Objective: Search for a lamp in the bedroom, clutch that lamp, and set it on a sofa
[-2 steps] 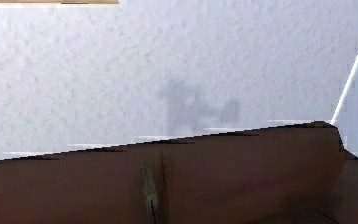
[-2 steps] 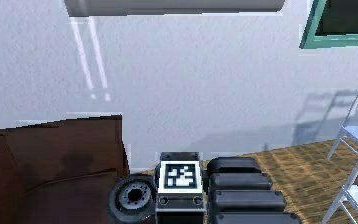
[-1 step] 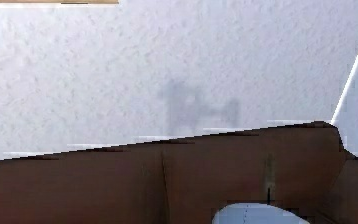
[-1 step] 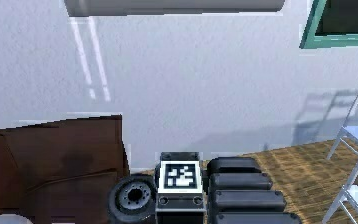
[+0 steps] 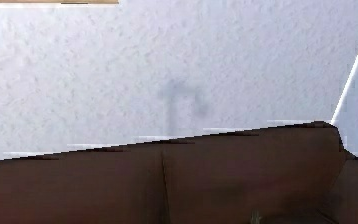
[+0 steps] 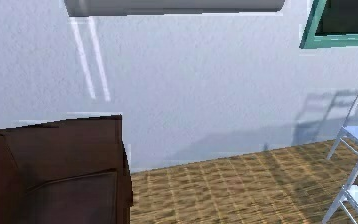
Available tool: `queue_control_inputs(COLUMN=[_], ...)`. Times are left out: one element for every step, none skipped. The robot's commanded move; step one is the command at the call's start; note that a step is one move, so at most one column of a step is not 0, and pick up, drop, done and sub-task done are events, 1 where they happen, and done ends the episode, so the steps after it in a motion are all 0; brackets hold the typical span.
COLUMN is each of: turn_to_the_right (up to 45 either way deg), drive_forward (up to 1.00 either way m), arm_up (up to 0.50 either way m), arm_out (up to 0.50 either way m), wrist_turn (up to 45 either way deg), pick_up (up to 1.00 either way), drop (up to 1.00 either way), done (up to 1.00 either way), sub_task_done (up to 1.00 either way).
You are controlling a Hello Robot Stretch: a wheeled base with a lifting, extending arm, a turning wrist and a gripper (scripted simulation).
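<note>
A dark brown sofa [image 5: 177, 185] spans the bottom of the forward view, its backrest against a white textured wall [image 5: 167, 70]. One end of the same sofa [image 6: 57, 170] stands at the lower left of the arm side view, against the wall.
Wood-pattern floor [image 6: 237, 190] lies right of the sofa in the arm side view. A grey wall-mounted unit [image 6: 177, 7] hangs at the top. A green-framed window [image 6: 337, 25] sits at the upper right. Pale blue chair legs [image 6: 352, 150] stand at the right edge.
</note>
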Motion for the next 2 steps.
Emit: queue_control_inputs(turn_to_the_right=[0.0,0.0], drive_forward=[0.0,0.0], arm_up=[-0.32,0.0], arm_out=[0.0,0.0], wrist_turn=[0.0,0.0], pick_up=[0.0,0.0], drop=[0.0,1.0], done=[0.0,0.0], sub_task_done=[0.0,0.0])
